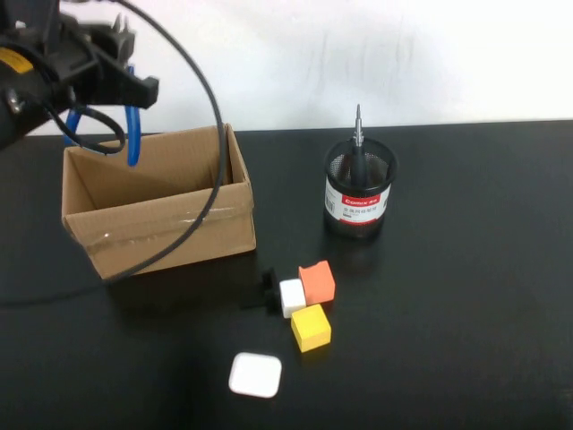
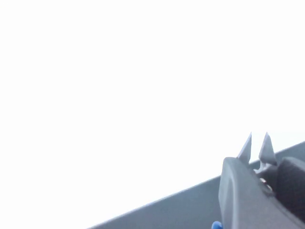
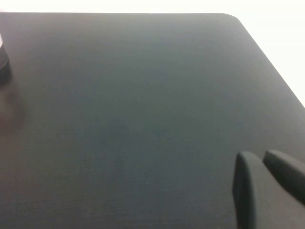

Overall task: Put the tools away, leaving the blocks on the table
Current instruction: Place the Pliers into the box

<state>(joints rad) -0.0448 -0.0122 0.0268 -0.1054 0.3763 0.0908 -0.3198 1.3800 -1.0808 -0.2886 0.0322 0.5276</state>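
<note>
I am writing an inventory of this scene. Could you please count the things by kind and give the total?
Blocks: 3 (orange, white, yellow)
Tools: 2 (pliers held by left gripper above the box; screwdriver in the cup)
Containers: 2 (box, cup)
White case: 1
Black object: 1
Total: 9
The right gripper hangs over bare table, holding nothing.

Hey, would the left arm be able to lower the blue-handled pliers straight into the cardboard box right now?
Probably yes: the left gripper holds the blue-handled pliers over the open cardboard box, nothing between them. The right gripper rests shut elsewhere.
</note>
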